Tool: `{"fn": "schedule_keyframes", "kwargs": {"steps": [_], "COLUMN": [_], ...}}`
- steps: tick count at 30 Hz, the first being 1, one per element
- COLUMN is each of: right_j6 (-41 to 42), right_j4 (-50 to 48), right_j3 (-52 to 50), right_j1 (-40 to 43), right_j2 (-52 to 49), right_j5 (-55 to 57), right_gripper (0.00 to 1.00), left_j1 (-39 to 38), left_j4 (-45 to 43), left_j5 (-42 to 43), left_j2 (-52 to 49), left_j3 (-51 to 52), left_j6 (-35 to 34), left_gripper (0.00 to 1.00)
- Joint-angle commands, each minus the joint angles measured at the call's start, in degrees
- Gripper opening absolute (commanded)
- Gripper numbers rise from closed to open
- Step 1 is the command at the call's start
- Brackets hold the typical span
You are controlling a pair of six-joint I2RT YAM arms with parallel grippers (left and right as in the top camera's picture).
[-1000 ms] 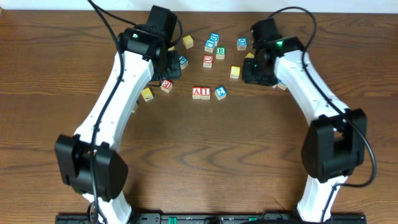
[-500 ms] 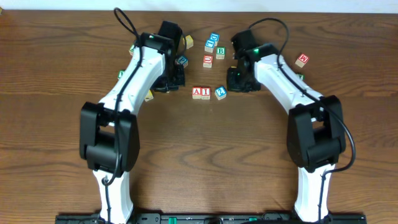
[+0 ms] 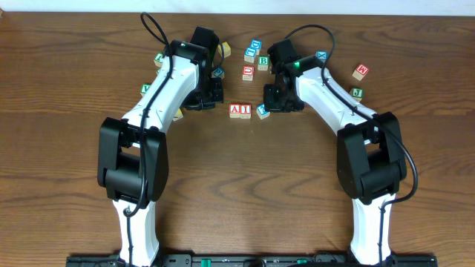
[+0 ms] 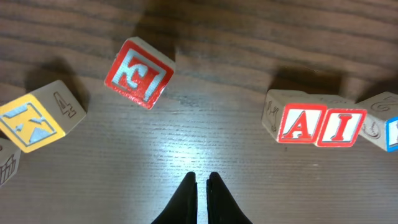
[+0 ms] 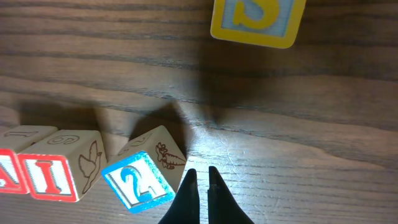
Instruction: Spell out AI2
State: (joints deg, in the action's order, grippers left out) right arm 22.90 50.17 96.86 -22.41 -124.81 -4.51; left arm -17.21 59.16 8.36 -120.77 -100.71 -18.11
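Note:
The red A cube (image 3: 234,110) and red I cube (image 3: 245,110) stand side by side, touching. The blue 2 cube (image 3: 263,111) sits just right of them, turned at an angle. In the left wrist view the A (image 4: 301,124) and I (image 4: 341,126) are to the right of my left gripper (image 4: 203,177), which is shut and empty above bare wood. In the right wrist view my right gripper (image 5: 203,173) is shut and empty, its tips right beside the right edge of the 2 cube (image 5: 138,182), with the I cube (image 5: 50,174) further left.
A red E cube (image 4: 138,73) and a yellow-faced cube (image 4: 34,118) lie left of the left gripper. A yellow S cube (image 5: 258,18) lies beyond the right gripper. A green B cube (image 3: 263,62), blue cubes (image 3: 254,48) and a red cube (image 3: 361,72) are scattered behind.
Both arms have swung inward toward the middle. The right gripper has moved left, down to the 2 cube. The three cubes have stayed about in place.

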Motion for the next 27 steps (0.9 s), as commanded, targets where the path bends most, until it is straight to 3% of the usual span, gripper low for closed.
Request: {"fn": "schedule_keyframes", "kwargs": {"steps": [1, 27], "right_j6": [-0.6, 0.6], "right_j4": [0.0, -4.2], "right_j3": [-0.2, -3.0], "right_j1": [-0.2, -2.6], "right_j2": [-1.0, -1.3], "right_j5": [-0.2, -2.6], "right_gripper": [0.02, 0.03], "left_j1": [0.0, 0.0], "left_j4": [-0.6, -2.9], "left_j5": [0.2, 0.3], "left_j2": [-0.8, -0.8], "left_j3": [0.9, 2.3], "left_j6": [0.0, -0.2], "left_gripper": [0.08, 0.08]}}
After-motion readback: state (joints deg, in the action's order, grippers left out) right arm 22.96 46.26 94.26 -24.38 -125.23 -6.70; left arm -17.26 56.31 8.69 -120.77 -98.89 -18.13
